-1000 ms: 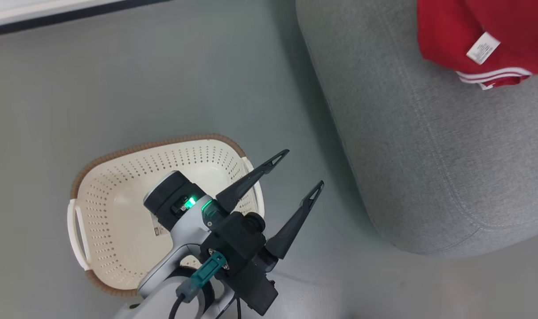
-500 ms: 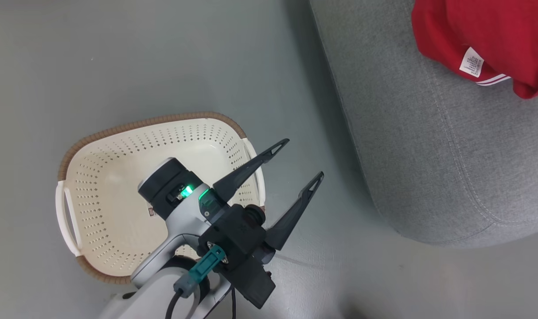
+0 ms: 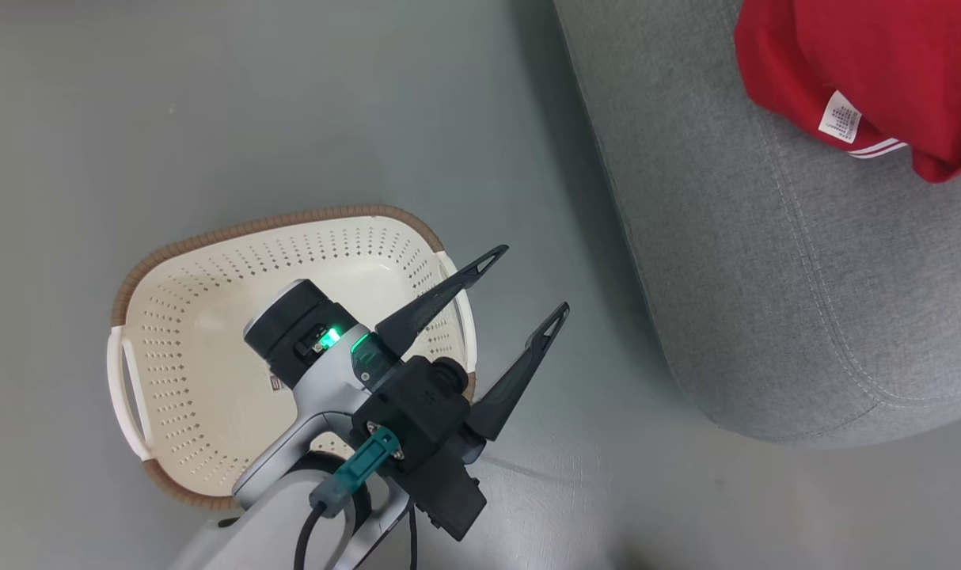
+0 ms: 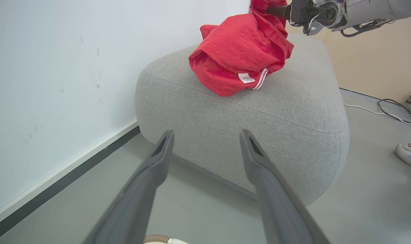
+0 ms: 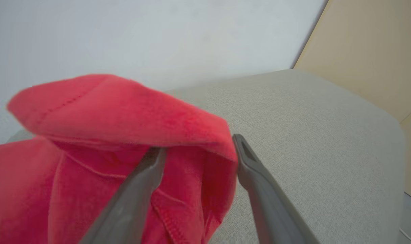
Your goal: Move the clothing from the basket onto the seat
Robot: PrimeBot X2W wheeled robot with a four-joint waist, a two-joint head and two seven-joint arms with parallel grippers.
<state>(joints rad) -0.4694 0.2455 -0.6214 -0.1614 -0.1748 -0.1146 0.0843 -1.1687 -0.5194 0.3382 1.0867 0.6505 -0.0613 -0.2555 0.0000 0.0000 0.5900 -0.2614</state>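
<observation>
The left gripper (image 3: 528, 281) is spread wide and holds nothing, with the basket (image 3: 180, 356) under and behind it. On the right gripper (image 5: 198, 144) the fingers also stand apart, a fold of the clothing (image 3: 860, 55) draped over and between them. The clothing sits bunched on the seat (image 3: 765, 277), below the right gripper and ahead of the left gripper.

The basket (image 3: 275, 224) stood on the floor (image 3: 211, 119), with the seat (image 3: 765, 277) near it on its right. The clothing (image 3: 860, 63) lay on top of the seat, toward its far edge. The left pincer (image 3: 532, 280) hung above the basket's right rim, pointing toward the seat. The right pincer (image 5: 198, 144) sat at the clothing, a fold between its fingers.
</observation>
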